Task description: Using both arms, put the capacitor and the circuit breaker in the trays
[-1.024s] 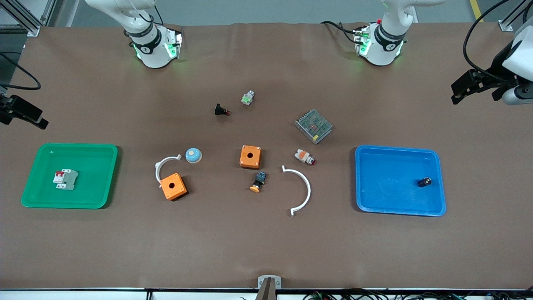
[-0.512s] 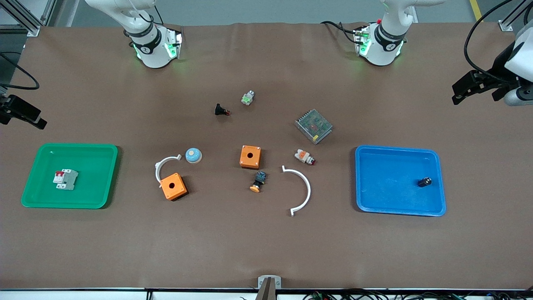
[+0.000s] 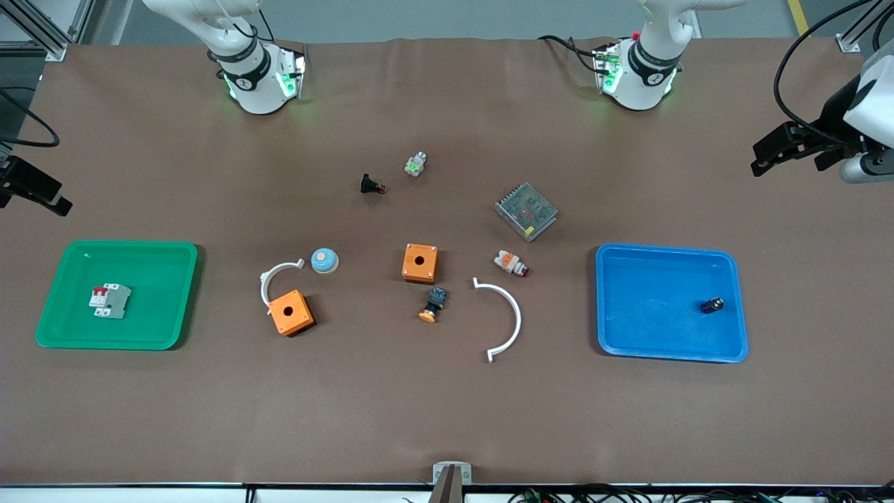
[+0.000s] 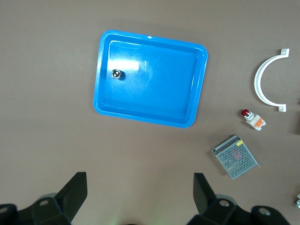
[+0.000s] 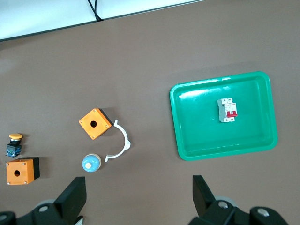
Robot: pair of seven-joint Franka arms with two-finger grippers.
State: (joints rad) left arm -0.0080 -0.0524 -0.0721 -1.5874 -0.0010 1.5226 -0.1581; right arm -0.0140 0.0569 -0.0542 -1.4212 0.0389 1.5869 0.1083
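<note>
The right gripper (image 3: 31, 187) and the left gripper (image 3: 803, 147) are partly cut off by the front view's edges.

Left pincer (image 3: 761, 159) open, raised, right pincer (image 3: 52, 202) open, raised, both arms waiting

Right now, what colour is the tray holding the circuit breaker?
Green. The tray with the circuit breaker in it shows best in the right wrist view.

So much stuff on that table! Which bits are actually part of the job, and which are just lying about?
Part of the job:
- capacitor, in the blue tray
- circuit breaker, in the green tray

Lying about:
- two orange boxes
- metal mesh box
- two white curved clips
- several push-buttons
</note>
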